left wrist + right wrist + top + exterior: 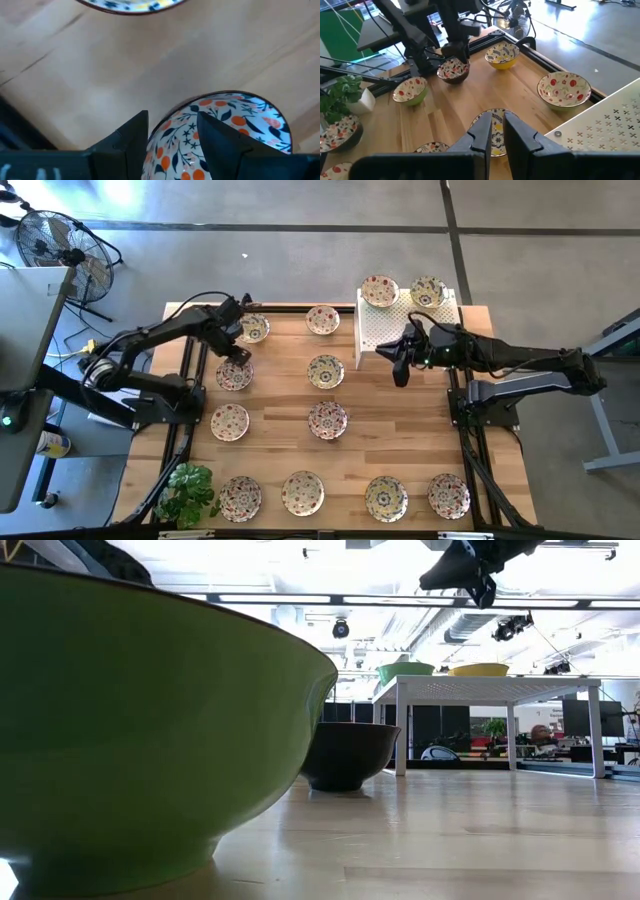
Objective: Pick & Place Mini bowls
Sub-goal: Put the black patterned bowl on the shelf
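Several floral mini bowls stand on their bases on the wooden table [280, 450]; two more [380, 290] [428, 292] sit on the white perforated stand [395, 330]. My left gripper [238, 350] [172, 135] is down at the far rim of a dark-sided bowl [235, 374] [453, 69] [230, 125] near the table's left edge and is still part open. A yellow-sided bowl [254, 328] [501, 54] stands just beyond it. My right gripper [400, 372] [497, 132] hovers shut and empty beside the stand, above bare table. My left gripper has the dark-sided bowl's far rim [159, 125] between its fingers, one finger [220, 140] inside the bowl and the other [132, 137] outside the wall. The fingers come from above, pointing down. In the right wrist view the bowl's base still looks to be on the table.
A potted plant [185, 492] stands at the near left corner. The stand fills the far right corner. Bare wood lies between the bowl rows. In the low view a green bowl [130, 730] looms close, with a brown one [345, 755] behind. A fan [55, 240] stands off the table.
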Controlling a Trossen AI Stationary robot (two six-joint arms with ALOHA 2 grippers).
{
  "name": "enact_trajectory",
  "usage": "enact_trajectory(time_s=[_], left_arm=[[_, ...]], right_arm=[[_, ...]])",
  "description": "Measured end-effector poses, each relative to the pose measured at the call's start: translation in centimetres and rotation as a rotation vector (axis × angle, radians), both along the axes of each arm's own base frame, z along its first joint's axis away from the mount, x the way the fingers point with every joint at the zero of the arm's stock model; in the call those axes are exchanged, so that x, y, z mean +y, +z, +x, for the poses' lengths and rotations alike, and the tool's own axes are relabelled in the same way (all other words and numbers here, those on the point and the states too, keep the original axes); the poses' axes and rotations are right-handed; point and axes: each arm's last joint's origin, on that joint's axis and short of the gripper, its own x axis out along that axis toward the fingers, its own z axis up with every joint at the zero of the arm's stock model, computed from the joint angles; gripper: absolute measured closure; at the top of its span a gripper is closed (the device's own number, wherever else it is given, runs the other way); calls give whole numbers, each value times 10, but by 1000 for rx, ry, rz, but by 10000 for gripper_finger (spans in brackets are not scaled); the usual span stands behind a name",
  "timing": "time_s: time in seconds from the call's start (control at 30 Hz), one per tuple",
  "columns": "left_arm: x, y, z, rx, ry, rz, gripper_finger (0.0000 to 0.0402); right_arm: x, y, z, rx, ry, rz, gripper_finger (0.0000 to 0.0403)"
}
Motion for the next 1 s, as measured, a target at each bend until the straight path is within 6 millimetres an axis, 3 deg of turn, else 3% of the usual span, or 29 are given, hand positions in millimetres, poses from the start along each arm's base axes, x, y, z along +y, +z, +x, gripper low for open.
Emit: enact_trajectory(time_s=[0.2,0.53,0.67,0.8,1.0], left_arm=[[4,-14,6,-15,-67,-96,246],[3,-15,9,-79,-140,-143,388],[4,-12,9,-70,-137,-145,387],[7,11,13,-15,-102,-133,395],[2,67,36,-17,-96,-46,396]], right_arm=[[2,0,0,-4,5,11,368],[2,0,0,-14,6,44,368],[3,0,1,-16,21,59,368],[3,0,0,-29,1,117,375],[15,-4,6,-2,43,124,381]])
